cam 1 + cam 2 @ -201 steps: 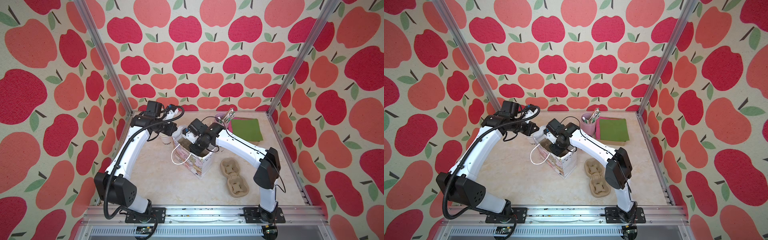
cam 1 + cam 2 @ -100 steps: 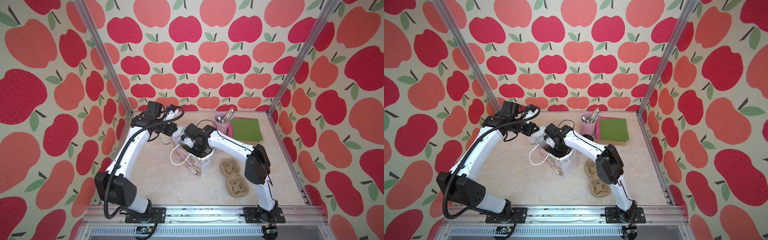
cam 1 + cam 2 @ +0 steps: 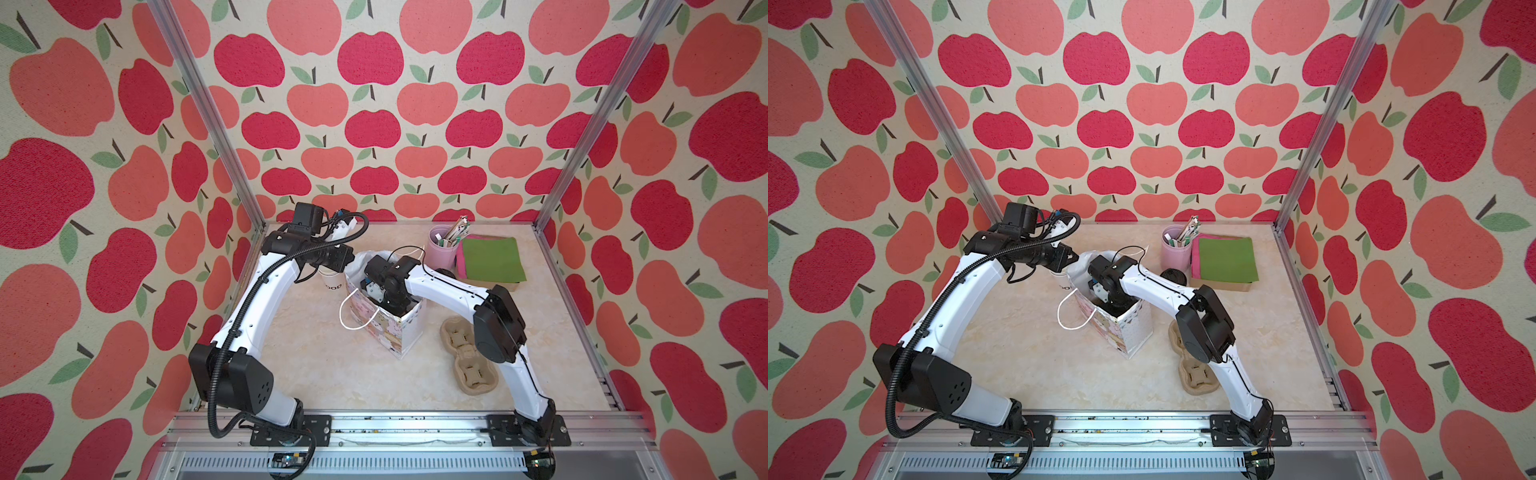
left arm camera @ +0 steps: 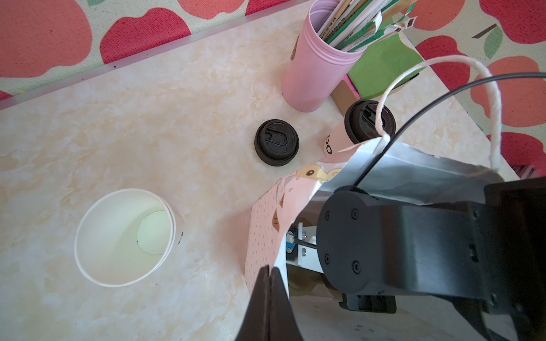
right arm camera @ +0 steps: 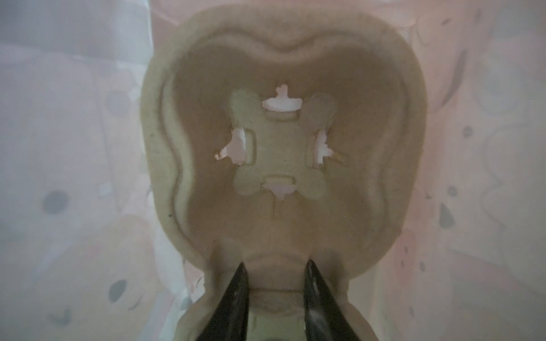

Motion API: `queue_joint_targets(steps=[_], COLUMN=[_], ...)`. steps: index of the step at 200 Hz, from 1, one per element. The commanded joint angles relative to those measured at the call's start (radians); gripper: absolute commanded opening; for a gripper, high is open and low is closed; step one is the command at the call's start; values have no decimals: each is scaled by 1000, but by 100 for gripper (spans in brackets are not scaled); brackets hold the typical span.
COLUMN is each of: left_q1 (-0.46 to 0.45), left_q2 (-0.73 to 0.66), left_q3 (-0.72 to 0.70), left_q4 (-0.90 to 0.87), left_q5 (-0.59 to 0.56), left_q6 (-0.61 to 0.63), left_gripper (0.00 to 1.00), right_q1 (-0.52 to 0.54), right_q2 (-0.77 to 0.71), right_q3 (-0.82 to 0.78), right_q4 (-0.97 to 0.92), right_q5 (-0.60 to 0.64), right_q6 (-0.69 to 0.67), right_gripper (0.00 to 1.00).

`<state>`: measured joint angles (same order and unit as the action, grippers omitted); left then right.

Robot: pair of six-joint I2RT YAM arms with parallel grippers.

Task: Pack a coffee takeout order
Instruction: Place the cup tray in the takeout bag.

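Near the front edge a second carrier point(image 3: 465, 357) lies flat on the tabletop point(image 3: 332, 374), with free room on the left arm's side. In the middle stands the patterned bag point(image 3: 392, 332) — the right gripper point(image 5: 276, 262) is down inside it, narrowly closed over the middle ridge of the tan pulp carrier point(image 5: 283, 141), whose rim is close to the bag walls, while the left gripper point(image 4: 269, 268), fully closed, pinches the bag's rim. Behind are an open white cup point(image 4: 124, 236) and a lidded cup point(image 4: 369, 121).
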<state>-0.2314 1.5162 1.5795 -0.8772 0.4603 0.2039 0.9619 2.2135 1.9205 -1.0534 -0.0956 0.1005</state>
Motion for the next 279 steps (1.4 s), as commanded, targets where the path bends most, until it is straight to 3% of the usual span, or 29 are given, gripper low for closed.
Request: queue_joint_targets(steps=[1,172,279], left_q1=[9,9,-15], left_q2=[-24,-25,-35], left_q3=[-10,-13,-5], left_q4=[6,0,-44], left_q5=[11,11,-62], left_q6=[19,17,23], left_gripper=[0,0,0], right_q1=[1,7,8], right_q2=[36,150,10], right_q3=[21,38,108], right_q4=[-43,-78,-114], right_q5=[-23,-12,-9], right_q6=[-16,-18,-6], right_gripper=[31,35,48])
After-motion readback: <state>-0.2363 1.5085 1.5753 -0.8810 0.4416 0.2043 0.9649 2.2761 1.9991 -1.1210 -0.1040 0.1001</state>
